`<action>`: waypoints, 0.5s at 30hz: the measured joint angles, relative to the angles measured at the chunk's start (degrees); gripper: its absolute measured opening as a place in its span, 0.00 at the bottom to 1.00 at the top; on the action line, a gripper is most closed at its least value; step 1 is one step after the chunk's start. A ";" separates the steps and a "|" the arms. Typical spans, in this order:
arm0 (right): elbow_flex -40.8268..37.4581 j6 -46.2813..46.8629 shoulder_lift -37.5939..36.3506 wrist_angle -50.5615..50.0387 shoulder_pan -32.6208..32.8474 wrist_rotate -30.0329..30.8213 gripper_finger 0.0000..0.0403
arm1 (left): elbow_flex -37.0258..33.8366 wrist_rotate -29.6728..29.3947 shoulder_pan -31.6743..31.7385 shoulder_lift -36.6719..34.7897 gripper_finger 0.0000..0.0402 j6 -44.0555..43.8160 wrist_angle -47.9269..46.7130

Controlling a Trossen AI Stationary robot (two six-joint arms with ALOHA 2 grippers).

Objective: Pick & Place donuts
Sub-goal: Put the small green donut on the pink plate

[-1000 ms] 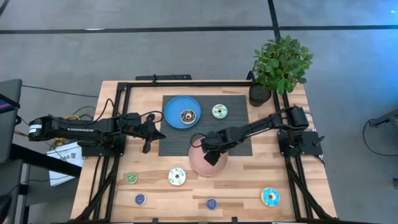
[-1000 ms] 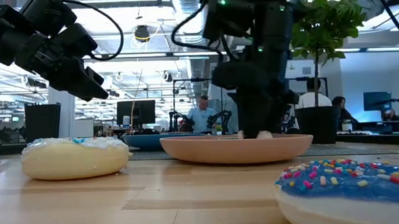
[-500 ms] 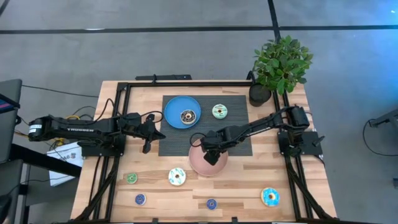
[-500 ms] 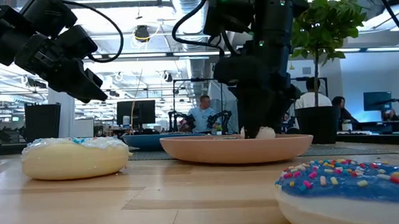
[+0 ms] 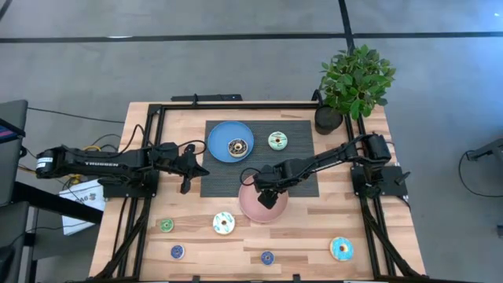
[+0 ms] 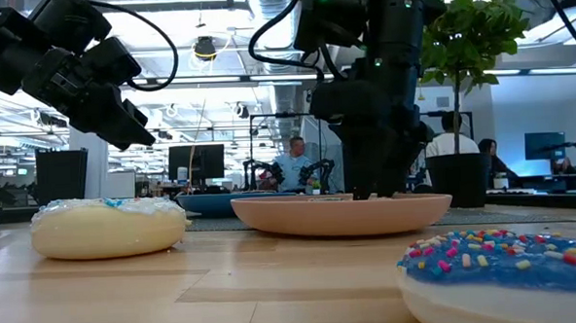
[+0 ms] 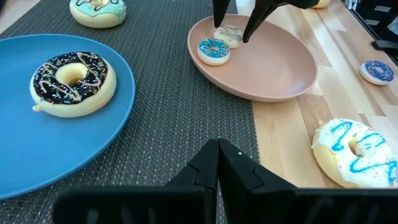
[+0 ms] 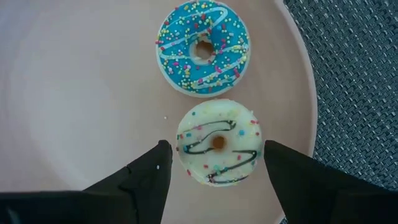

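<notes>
Two fingers, right gripper (image 8: 214,163): spread apart over the pink plate (image 8: 81,93), one dark fingertip (image 8: 163,149) on each side of a white donut (image 8: 217,142), neither pressing on it.
White donut: small, dark drizzle and sprinkles, lying flat on the pink plate between the open fingers, low centre of the right wrist frame.
Blue sprinkled donut (image 8: 202,48): small, on the same plate, just beside the white one, toward the top of that frame.
Donuts on pink plate: two.
Donuts on blue plate (image 5: 218,141): one, dark brown icing (image 5: 237,147), upper centre of the high frame.
Donuts on dark mat (image 5: 299,177): one, teal and cream (image 5: 277,141), right of the blue plate.
Donuts on bare wood (image 5: 314,228), lower part of the high frame: five; a green one (image 5: 167,226), a larger white one with blue drizzle (image 5: 224,223), two small dark blue ones (image 5: 178,251) (image 5: 267,257), a larger blue one (image 5: 342,249) at lower right.
Plates: two, blue and pink, only the blue one well apart from the lower row.
Left gripper (image 5: 187,163): fingers pressed together, empty, at the mat's left edge in the high frame.
Potted plant (image 5: 354,79): one, upper right corner of the table.
</notes>
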 joint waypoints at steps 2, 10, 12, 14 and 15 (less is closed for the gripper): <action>0.38 -0.17 -1.44 -1.66 0.03 1.82 0.61 | 0.00 0.00 0.00 0.00 0.00 -0.08 0.00; -0.10 -4.10 -13.50 -1.30 3.32 12.96 0.48 | -0.02 -0.07 0.00 -0.07 0.00 0.58 2.45; -2.82 -5.45 -16.08 1.33 4.88 15.27 0.39 | -0.02 -0.39 0.00 -0.10 0.00 1.13 3.25; -7.28 -5.65 -18.15 4.51 6.55 16.54 0.26 | -0.02 -0.24 0.00 -0.22 0.00 0.37 4.16; -10.15 -5.61 -19.13 7.56 7.28 16.75 0.20 | 0.00 -0.20 0.00 -0.22 0.00 -0.36 4.41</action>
